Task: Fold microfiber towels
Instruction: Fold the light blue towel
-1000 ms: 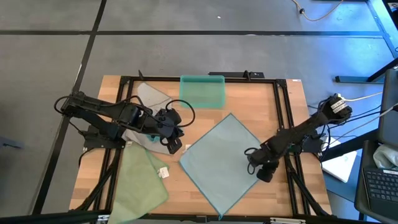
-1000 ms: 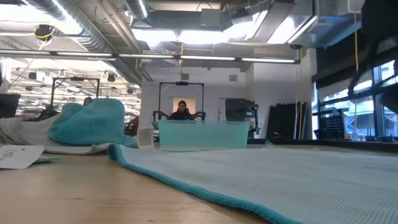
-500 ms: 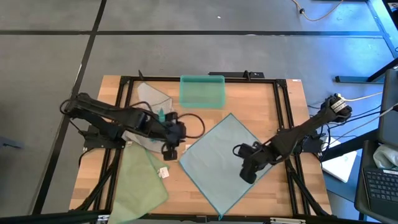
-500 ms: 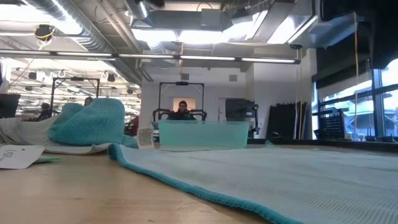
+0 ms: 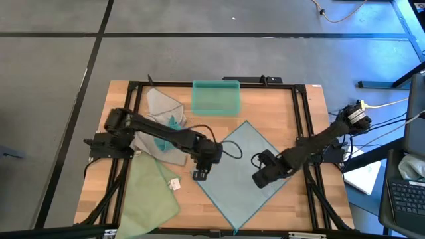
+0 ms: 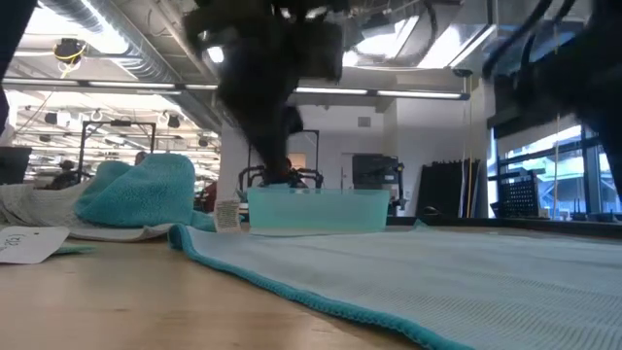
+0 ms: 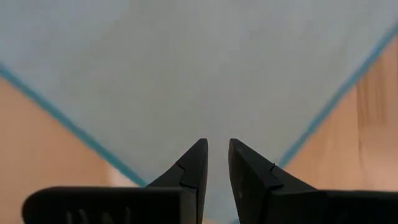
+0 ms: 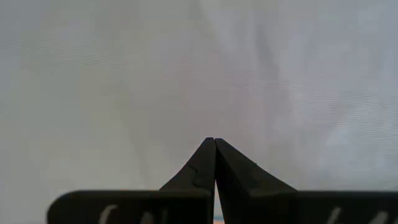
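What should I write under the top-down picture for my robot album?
Two robot arms reach over a pale blue-green towel spread on the wooden table, left claw at its corner, right claw over its middle.

1. The high view is evenly lit; a blue cast falls on the floor [image 5: 398, 40] at the upper right.
2. In the low view, ceiling lights [image 6: 292, 53] glare white, and the dark arm [image 6: 267, 78] in front is smeared by motion blur.
3. The near towel [image 6: 437, 282] there is fairly sharp, its weave clear.
4. The wrist views are rather dim and grey, with soft shadows; the towel surface looks hazy.
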Controlling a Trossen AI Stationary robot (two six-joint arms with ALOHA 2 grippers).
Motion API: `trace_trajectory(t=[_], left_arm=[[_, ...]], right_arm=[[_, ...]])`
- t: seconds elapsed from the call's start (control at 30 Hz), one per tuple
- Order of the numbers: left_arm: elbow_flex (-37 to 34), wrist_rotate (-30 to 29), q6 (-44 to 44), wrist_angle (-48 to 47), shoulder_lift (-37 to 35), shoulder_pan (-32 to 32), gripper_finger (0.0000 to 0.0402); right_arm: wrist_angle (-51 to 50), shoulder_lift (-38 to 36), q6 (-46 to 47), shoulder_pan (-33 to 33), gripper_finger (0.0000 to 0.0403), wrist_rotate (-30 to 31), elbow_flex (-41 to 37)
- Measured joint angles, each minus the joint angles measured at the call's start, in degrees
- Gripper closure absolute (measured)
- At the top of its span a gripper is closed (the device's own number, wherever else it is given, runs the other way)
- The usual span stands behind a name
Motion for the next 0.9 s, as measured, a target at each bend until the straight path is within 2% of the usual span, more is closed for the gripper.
trace_trajectory(t=[0.2, 0.4, 0.73, 0.9], left_arm=[[0.1, 1.2, 1.7, -1.9, 1.6, -1.3, 0.0346], [0.1, 1.5, 0.3, -1.8, 1.6, -2.9, 0.0346], [0.1, 1.4, -3.2, -2.6, 0.2, -4.5, 0.0346], [0.0, -2.7, -4.3, -6.4, -4.7, -3.5, 0.0346]], right_arm=[[8.9, 0.2, -1.4, -6.0, 0.0392, -6.0, -8.7], [13.4, -0.2, -6.6, -12.2, 0.0391, -10.4, -12.3], [16.8, 0.0, -23.7, -23.7, 0.0391, -6.3, -12.4], [18.0, 0.2, -36.7, -28.4, 0.0391, -6.1, -11.9]])
